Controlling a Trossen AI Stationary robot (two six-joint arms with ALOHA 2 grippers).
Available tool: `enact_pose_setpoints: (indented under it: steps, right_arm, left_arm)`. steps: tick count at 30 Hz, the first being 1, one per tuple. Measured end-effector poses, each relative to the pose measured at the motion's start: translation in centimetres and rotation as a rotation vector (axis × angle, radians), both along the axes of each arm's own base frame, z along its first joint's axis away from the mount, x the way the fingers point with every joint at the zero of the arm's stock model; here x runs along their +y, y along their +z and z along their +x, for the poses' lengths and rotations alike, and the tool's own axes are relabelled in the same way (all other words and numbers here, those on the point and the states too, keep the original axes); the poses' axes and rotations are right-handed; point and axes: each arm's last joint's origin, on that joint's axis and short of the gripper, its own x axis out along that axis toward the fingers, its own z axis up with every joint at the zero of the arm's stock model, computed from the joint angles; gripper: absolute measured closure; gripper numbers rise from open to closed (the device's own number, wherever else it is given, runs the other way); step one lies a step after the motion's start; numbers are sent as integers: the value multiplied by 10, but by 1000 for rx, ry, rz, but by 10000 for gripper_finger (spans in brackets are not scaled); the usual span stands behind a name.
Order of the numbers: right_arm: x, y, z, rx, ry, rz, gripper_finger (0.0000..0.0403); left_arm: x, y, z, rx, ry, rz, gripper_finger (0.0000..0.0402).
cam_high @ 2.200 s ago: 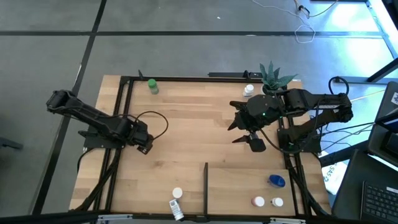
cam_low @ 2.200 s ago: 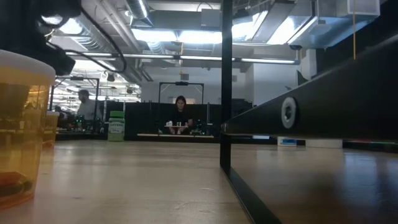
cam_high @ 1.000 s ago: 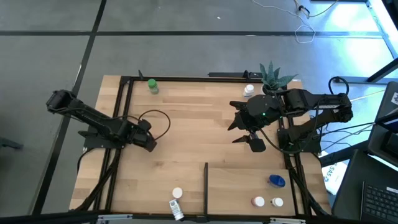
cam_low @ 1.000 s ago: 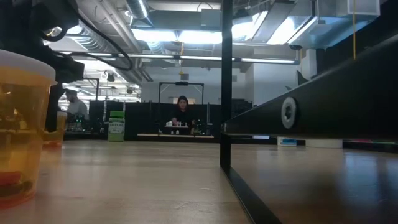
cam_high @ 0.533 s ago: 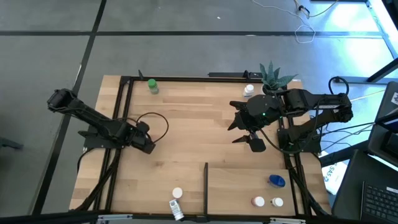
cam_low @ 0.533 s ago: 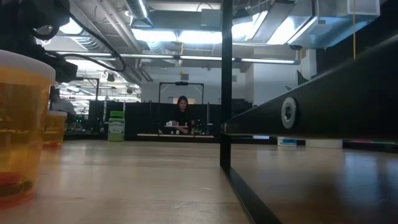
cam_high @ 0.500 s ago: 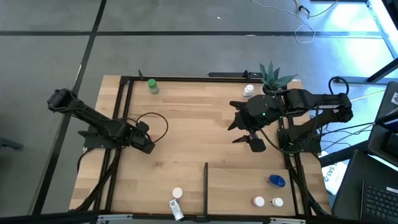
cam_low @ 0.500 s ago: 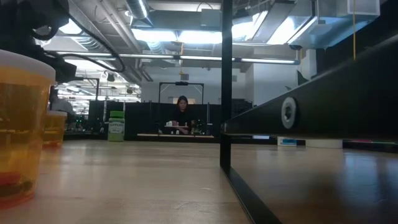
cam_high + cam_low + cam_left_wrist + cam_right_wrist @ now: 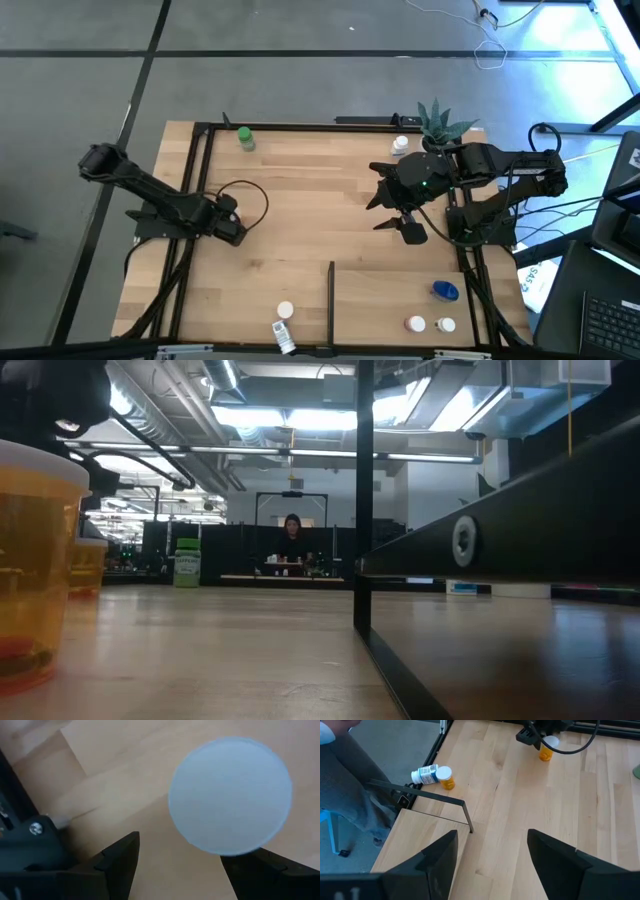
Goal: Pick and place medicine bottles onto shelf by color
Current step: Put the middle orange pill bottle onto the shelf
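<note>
My left gripper (image 9: 232,229) is open at the table's left, pointing down over a small orange bottle with a white cap (image 9: 230,795). The bottle stands upright on its base, and it also shows in the right wrist view (image 9: 547,750). Its cap lies toward one finger (image 9: 262,867), and I cannot tell if they touch. My right gripper (image 9: 397,215) is open and empty above the table's right middle. A green bottle (image 9: 245,138) stands at the far left. A blue bottle (image 9: 445,290) and two white-capped bottles (image 9: 430,324) stand on the shelf (image 9: 385,300), right of the divider bar (image 9: 331,290).
An upright bottle (image 9: 286,311) and a bottle lying on its side (image 9: 283,335) are left of the divider near the front edge. A potted plant (image 9: 438,122) and a white-capped bottle (image 9: 400,145) stand at the far right. Black frame rails (image 9: 190,200) run along the table. A person sits beyond the table (image 9: 292,540).
My left gripper has moved down a little above the orange bottle, which has stayed upright where it was. My right arm has kept still.
</note>
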Motion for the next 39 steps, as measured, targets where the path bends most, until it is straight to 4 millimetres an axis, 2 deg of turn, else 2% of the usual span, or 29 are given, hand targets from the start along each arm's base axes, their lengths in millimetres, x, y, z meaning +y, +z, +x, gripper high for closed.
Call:
enact_pose_setpoints:
  steps: [16, 34, 39]
  right_arm:
    - [0, 0, 0, -2, 0, 0, 162]
    - [0, 0, 0, -4, 0, 1, 162]
    - [0, 0, 0, -4, 0, 0, 162]
  left_arm:
    - [-2, -11, 21, -55, -114, 136, 140]
    - [15, -6, 50, -196, -252, 171, 140]
    - [18, -5, 52, -203, -272, 184, 140]
